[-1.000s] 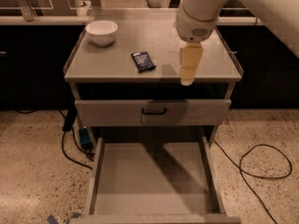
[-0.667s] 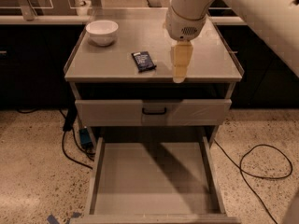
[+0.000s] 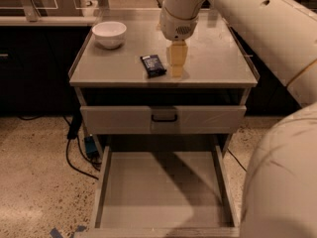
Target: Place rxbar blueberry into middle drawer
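Since the earlier frames the gripper (image 3: 178, 63) has moved sideways across the cabinet top (image 3: 218, 58), away from the right-hand edge and toward the rxbar blueberry (image 3: 153, 65). It now hangs pointing down at a tilt, its tip low over the surface. Whether it is apart or together cannot be told from this view; it holds nothing. The arm (image 3: 257, 29) fills more of the right side of the view than before.

The rxbar blueberry has not shifted. It lies flat on the cabinet top just beside the gripper, on the picture-left side, apart from it.

Beyond the bar from the gripper, toward the far left corner of the top, stands the white bowl (image 3: 109, 33), upright and well apart from both. Below the gripper and nearer the camera, a grey drawer front (image 3: 119, 119) with a dark loop handle (image 3: 164, 117) sits pushed in. Lower still, a second drawer (image 3: 163, 192) is pulled out, and its flat floor shows. The pushed-in drawer front and the front edge of the top lie between the gripper and that drawer.

On the floor, left of the cabinet, dark cables (image 3: 74, 157) trail past a small blue box (image 3: 90, 145), and strips of blue tape (image 3: 55, 230) lie at the bottom edge.
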Controlling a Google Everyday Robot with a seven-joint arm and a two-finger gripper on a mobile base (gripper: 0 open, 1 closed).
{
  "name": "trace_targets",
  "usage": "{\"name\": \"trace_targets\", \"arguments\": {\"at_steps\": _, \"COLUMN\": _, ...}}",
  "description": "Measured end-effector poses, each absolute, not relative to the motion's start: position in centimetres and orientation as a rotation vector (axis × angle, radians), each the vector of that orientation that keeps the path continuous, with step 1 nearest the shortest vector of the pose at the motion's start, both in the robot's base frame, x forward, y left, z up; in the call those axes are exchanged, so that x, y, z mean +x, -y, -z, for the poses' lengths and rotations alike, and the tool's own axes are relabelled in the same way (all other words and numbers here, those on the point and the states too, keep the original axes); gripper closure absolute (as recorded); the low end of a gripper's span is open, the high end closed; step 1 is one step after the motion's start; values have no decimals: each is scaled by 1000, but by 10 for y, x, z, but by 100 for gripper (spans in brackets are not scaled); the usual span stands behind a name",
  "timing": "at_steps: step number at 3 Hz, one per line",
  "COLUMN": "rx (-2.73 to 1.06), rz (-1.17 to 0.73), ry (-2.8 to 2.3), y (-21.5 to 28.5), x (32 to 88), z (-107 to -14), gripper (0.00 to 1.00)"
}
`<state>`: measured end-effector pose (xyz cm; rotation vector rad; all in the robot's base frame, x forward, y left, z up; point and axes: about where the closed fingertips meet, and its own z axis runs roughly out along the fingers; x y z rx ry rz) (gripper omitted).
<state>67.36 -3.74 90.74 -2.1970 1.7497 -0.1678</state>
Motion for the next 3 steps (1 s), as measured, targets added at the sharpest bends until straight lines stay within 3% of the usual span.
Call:
{"name": "trace_targets", "arguments": {"at_steps": 1, "rx": -2245, "rz": 207, "ry": -1768, "y": 33, "x": 710, "z": -883, "gripper": 0}}
{"name": "trace_targets", "arguments": {"at_steps": 3, "rx": -2271, "rz": 213, "ry": -1724, "y": 17, "x": 729, "z": -874, "gripper": 0}}
